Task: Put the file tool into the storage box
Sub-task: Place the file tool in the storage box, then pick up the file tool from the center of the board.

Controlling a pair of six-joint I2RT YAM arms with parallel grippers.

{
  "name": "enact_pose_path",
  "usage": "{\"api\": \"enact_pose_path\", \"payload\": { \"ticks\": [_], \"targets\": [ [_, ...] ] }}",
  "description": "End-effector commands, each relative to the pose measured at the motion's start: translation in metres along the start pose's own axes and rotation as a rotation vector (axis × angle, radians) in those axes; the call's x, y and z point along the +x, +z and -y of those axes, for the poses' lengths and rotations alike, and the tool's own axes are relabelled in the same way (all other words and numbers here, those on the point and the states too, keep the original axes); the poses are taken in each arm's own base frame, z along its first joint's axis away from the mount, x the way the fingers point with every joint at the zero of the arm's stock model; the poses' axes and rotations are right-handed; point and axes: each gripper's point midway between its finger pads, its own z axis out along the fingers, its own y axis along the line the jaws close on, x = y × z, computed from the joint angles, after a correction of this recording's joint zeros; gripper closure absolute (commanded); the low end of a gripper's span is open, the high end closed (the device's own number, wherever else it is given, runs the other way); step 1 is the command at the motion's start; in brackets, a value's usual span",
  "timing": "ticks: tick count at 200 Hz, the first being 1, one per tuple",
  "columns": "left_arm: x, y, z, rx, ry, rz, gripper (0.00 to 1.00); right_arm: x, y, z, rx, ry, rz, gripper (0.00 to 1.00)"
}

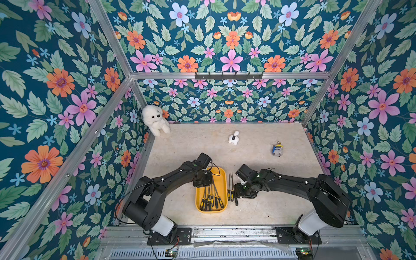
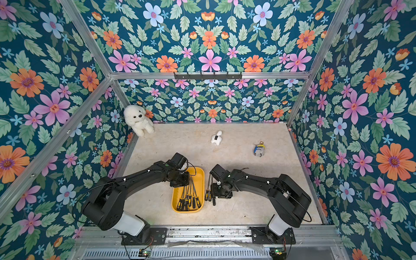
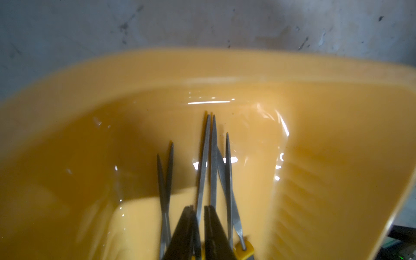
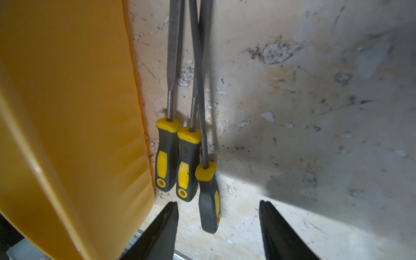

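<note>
I read the left gripper [image 3: 199,208] low inside the box [image 1: 221,180], above the blades of the files [image 3: 213,144] already lying there. Its fingers stood with only a slim gap. One blade ran into that gap, and I could not tell whether it was pinched or free.

The box sat on the table [image 1: 265,202] between the two arms, its long axis pointing away from the bases. Three loose files [image 4: 188,162] lay on the table just beside the box's right wall, handles toward the bases, with two blades crossing farther out.

The right gripper [image 4: 218,202] hung low over them with its fingers spread wide, holding nothing. In the right wrist view, the handle of the outermost file [image 4: 208,211] showed between the fingertips, touching neither.
</note>
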Motion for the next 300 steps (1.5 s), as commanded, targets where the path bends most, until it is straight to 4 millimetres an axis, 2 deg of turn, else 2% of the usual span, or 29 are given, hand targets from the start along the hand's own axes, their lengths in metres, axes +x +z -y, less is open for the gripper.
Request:
{"api": "enact_pose_path", "payload": {
  "ticks": [1, 48, 65, 70, 88, 131, 175, 217, 229, 242, 279, 300],
  "targets": [
    [-0.004, -0.002, 0.001, -0.001, -0.006, 0.018, 0.77, 0.007, 0.003, 0.003, 0.031, -0.029, -0.032, 0.4],
    [-0.01, -0.014, 0.01, 0.019, 0.002, 0.028, 0.75, 0.016, 0.007, 0.003, 0.06, -0.055, -0.062, 0.46],
    [-0.015, -0.023, 0.017, 0.036, 0.007, 0.042, 0.73, 0.018, 0.006, 0.003, 0.066, -0.065, -0.067, 0.49],
    [-0.017, -0.027, 0.019, 0.039, 0.008, 0.049, 0.73, 0.021, 0.015, 0.008, 0.095, -0.062, -0.09, 0.49],
    [-0.025, -0.043, 0.028, 0.059, 0.017, 0.076, 0.72, 0.023, 0.02, 0.011, 0.129, -0.079, -0.107, 0.52],
    [-0.042, -0.081, 0.048, 0.103, 0.034, 0.139, 0.71, 0.024, 0.028, 0.029, 0.246, -0.068, -0.124, 0.73],
    [-0.05, -0.102, 0.059, 0.14, 0.036, 0.178, 0.71, 0.017, 0.006, 0.031, 0.251, -0.06, -0.043, 0.81],
    [-0.051, -0.103, 0.064, 0.166, 0.033, 0.175, 0.7, 0.017, -0.02, 0.026, 0.191, -0.074, 0.025, 0.85],
    [-0.053, -0.105, 0.071, 0.2, 0.031, 0.182, 0.7, 0.015, -0.029, 0.016, 0.142, -0.094, 0.062, 0.86],
    [-0.056, -0.108, 0.081, 0.25, 0.018, 0.191, 0.67, 0.01, -0.043, -0.004, 0.055, -0.134, 0.124, 0.86],
    [-0.06, -0.113, 0.124, 0.472, -0.026, 0.179, 0.56, 0.002, -0.081, -0.063, -0.185, -0.232, 0.268, 0.87],
    [-0.056, -0.108, 0.143, 0.533, -0.038, 0.159, 0.53, 0.001, -0.09, -0.078, -0.256, -0.242, 0.295, 0.87]
  ]
}}
